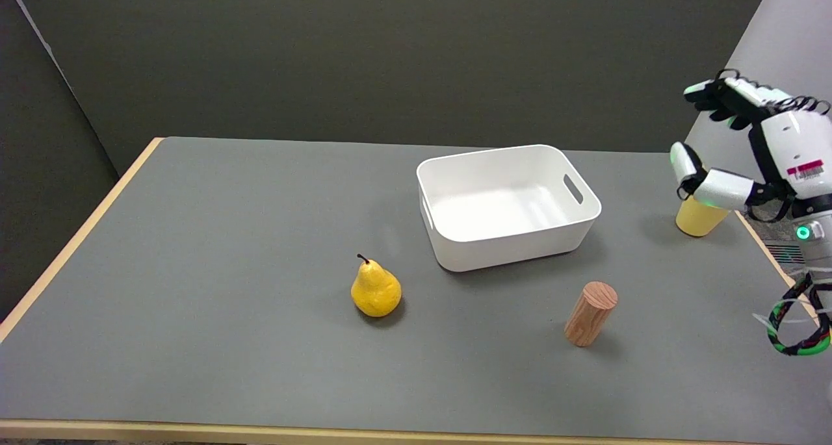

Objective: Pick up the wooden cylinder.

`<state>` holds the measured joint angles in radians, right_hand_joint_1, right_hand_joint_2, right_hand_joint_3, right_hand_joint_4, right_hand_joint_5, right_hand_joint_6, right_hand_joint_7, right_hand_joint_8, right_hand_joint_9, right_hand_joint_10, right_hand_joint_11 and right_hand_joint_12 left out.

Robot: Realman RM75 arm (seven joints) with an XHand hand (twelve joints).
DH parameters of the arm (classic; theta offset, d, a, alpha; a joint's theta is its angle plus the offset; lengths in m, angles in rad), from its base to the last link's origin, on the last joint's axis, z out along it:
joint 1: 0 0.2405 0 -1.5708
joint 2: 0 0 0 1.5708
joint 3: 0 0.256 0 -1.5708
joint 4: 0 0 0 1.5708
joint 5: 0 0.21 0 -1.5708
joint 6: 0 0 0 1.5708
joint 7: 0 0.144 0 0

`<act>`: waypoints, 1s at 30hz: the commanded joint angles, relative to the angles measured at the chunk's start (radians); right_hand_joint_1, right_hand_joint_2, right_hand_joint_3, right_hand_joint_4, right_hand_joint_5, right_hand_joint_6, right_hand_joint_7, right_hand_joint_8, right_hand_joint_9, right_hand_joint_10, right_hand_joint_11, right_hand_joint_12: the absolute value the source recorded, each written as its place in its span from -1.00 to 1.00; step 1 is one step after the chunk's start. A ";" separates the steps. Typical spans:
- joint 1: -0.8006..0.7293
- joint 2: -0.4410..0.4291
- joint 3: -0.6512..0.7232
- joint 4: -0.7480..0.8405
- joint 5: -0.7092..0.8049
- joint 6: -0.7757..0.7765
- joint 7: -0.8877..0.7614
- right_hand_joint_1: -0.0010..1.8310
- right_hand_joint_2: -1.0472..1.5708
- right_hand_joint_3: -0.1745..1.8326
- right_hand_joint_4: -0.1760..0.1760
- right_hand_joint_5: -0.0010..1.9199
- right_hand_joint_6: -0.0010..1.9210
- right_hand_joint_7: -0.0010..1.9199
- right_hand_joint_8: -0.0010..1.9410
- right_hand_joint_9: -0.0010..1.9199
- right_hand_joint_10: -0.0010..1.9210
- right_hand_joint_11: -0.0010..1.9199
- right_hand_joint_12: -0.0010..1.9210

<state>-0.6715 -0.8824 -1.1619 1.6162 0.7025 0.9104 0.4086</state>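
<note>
Tabletop [227, 237]: grey, pale wood edging, fills most of the head view. Everything sits on it, spaced well apart.

White bin [507, 204]: largest item, back of centre, nothing visible inside, handle slot on its right wall.

Robot hand [741, 146]: far right, up in the air above the tabletop's right edge. Fingers spread, thumb held apart from the rest, palm turned toward the table's middle. Released, grasping nothing. The thumb overlaps the yellow cup's rim in this view; cannot tell whether it touches the cup or simply hangs in front of it.

Wooden cylinder [590, 314]: the target. Stands on end, looks slightly tilted from this angle, on the near right of the tabletop, in front of the bin's right corner and well apart from it. Well short of the robot hand, lower and nearer the camera. Nothing touches it.

Pear [376, 290]: yellow, upright, stem up, near centre, left of the cylinder.

Yellow cup [699, 216]: right edge, partly hidden behind the thumb.

Progress, my reading: barely started. No contact, no lift. Left to do: bring the robot hand down and over to the cylinder, wrap the fingers around its side, close, raise it clear. The cup sits close to the hand's path, so a knock there is the likely risk.
</note>
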 commanded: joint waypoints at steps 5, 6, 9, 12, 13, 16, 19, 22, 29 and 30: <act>-0.146 -0.027 -0.185 0.023 -0.012 0.146 0.172 -0.42 0.34 0.05 0.16 -0.62 -0.29 -0.43 -0.36 -0.50 0.13 -0.53 0.70; -0.149 -0.028 -0.198 0.022 -0.004 0.160 0.172 -0.43 0.33 0.05 0.15 -0.62 -0.30 -0.44 -0.36 -0.50 0.13 -0.53 0.70; -0.161 -0.029 -0.258 0.014 0.042 0.232 0.172 -0.52 0.31 0.10 0.03 -0.64 -0.33 -0.46 -0.36 -0.50 0.09 -0.59 0.66; -0.179 -0.020 -0.308 0.007 0.106 0.297 0.181 -0.64 0.30 0.11 -0.02 -0.65 -0.34 -0.46 -0.36 -0.49 0.06 -0.61 0.64; -0.188 -0.015 -0.320 0.008 0.120 0.316 0.181 -0.67 0.31 0.09 -0.04 -0.65 -0.34 -0.46 -0.37 -0.51 0.07 -0.62 0.62; -0.218 0.006 -0.347 0.015 0.141 0.383 0.181 -0.77 0.34 -0.01 -0.14 -0.65 -0.36 -0.47 -0.40 -0.56 0.10 -0.66 0.57; -0.240 0.032 -0.382 0.013 0.148 0.434 0.182 -0.85 0.34 -0.02 -0.24 -0.66 -0.38 -0.49 -0.42 -0.58 0.08 -0.68 0.54; -0.247 0.055 -0.423 0.000 0.158 0.476 0.183 -0.89 0.34 -0.03 -0.29 -0.67 -0.40 -0.51 -0.44 -0.59 0.07 -0.69 0.53; -0.264 0.090 -0.479 -0.043 0.222 0.493 0.270 -0.96 0.33 -0.05 -0.48 -0.70 -0.45 -0.58 -0.50 -0.69 -0.04 -0.75 0.46; -0.259 0.097 -0.488 -0.057 0.238 0.490 0.298 -0.97 0.33 -0.05 -0.50 -0.71 -0.46 -0.59 -0.51 -0.71 -0.06 -0.77 0.44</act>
<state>-0.8658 -0.8607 -1.4784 1.6236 0.8059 1.2478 0.5762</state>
